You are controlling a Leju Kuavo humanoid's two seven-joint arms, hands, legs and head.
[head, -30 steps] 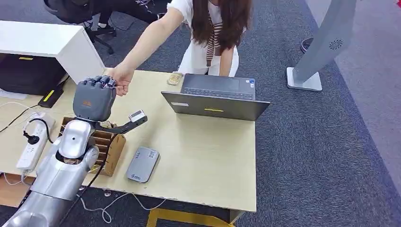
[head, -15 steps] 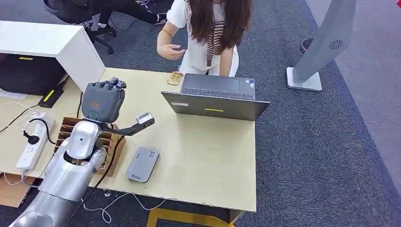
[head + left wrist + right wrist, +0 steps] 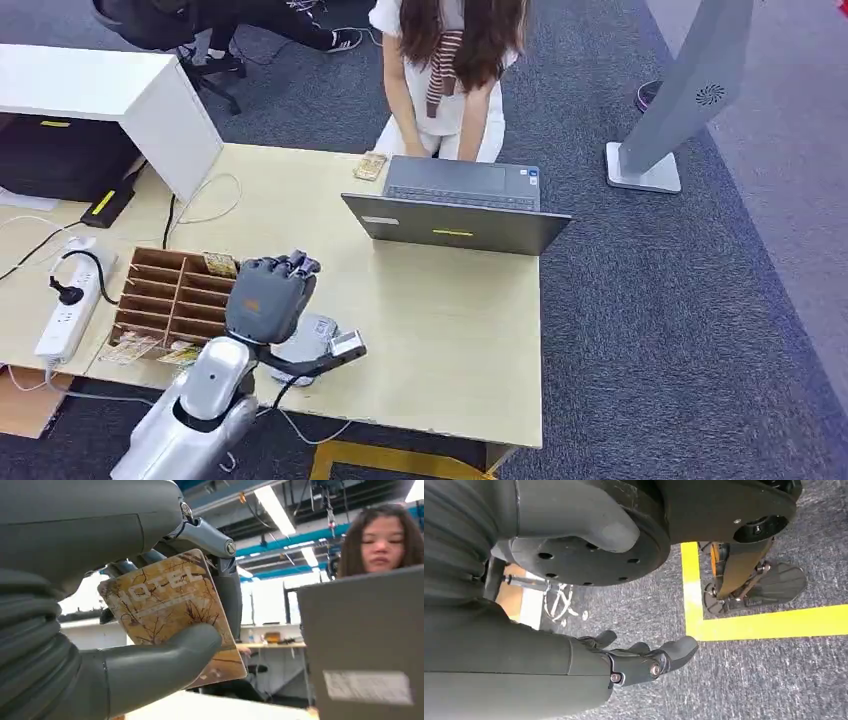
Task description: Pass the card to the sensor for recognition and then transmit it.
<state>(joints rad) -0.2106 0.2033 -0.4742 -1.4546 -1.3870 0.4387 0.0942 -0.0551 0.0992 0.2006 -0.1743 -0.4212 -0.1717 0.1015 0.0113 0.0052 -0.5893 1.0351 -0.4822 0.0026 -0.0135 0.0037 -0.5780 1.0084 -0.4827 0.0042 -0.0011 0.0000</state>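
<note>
Left hand (image 3: 268,302) pinches card (image 3: 172,615) above reader (image 3: 310,332); thumb-only hold, card may slip.

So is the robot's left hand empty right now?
No, the left hand holds a brown hotel card between its thumb and fingers.

Left arm (image 3: 190,415): silver shell, black cable alongside. Left hand (image 3: 268,297): dark grey, orange marking on its back. Right hand (image 3: 644,662): grey ribbed cover, dark fingers, silver screws.
</note>
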